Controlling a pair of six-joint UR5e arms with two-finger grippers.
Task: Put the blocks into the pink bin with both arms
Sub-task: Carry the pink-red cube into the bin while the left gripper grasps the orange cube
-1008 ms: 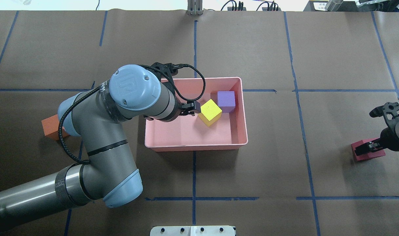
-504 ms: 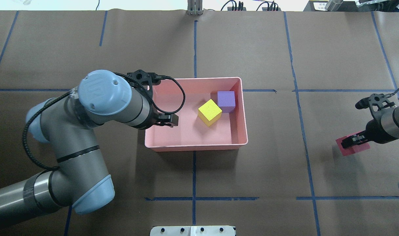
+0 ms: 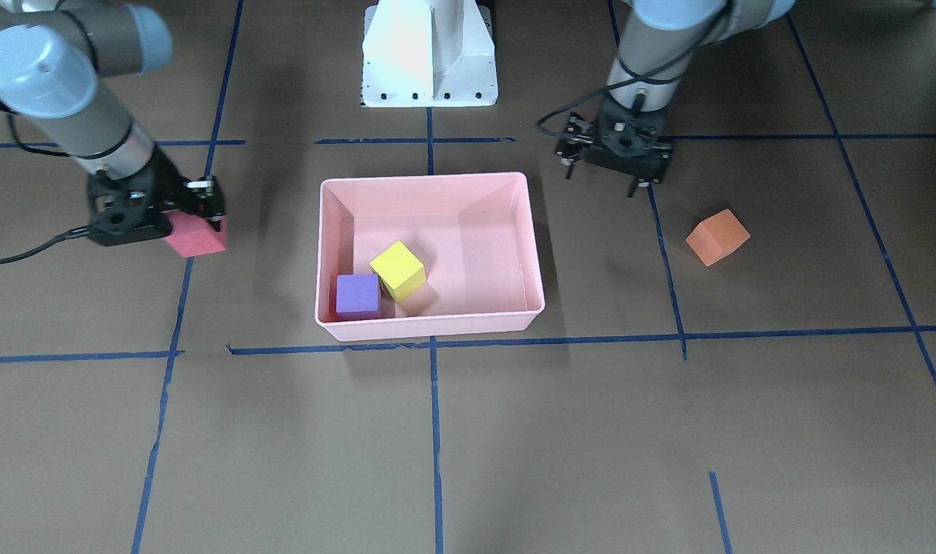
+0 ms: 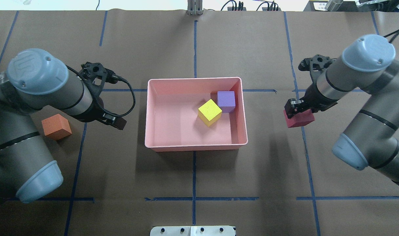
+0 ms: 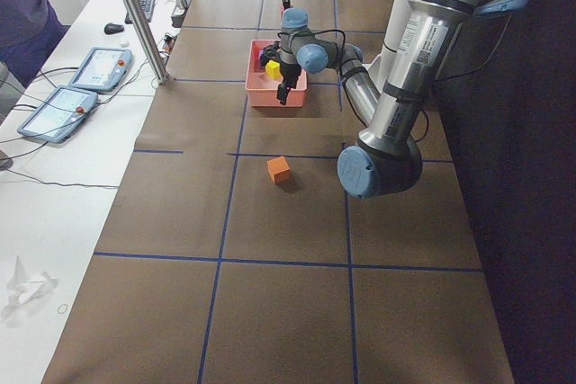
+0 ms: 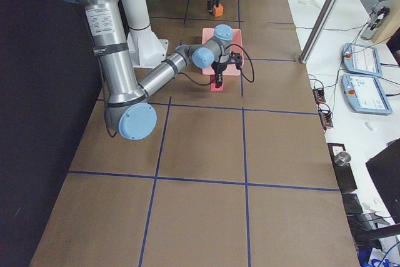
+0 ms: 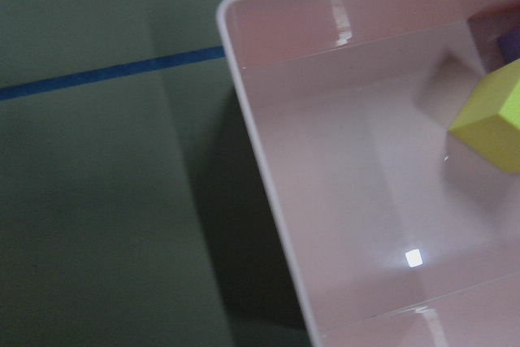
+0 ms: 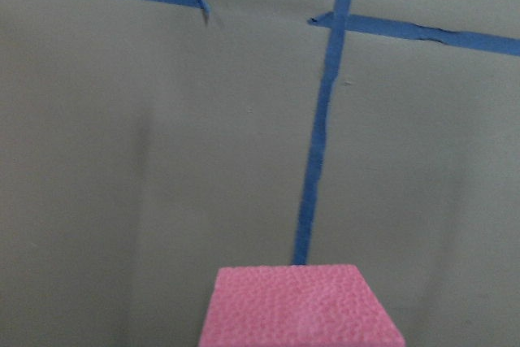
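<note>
Right of centre, overhead: right end effector [image 4: 294, 110] grips red foam cube [image 4: 300, 119], likely bound for light-pink plastic tray [image 4: 196, 146] holding yellow cube [image 4: 209, 112], purple cube [image 4: 226, 101]. Frame left: left end effector [image 4: 116, 122], wide open, near orange cube [image 4: 56, 127].

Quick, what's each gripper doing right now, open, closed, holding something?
Left gripper: empty; wide open.
Right gripper: closed on the red block.

Light-pink bin [image 4: 176, 126]; seemingly red block [image 4: 300, 119]
</note>
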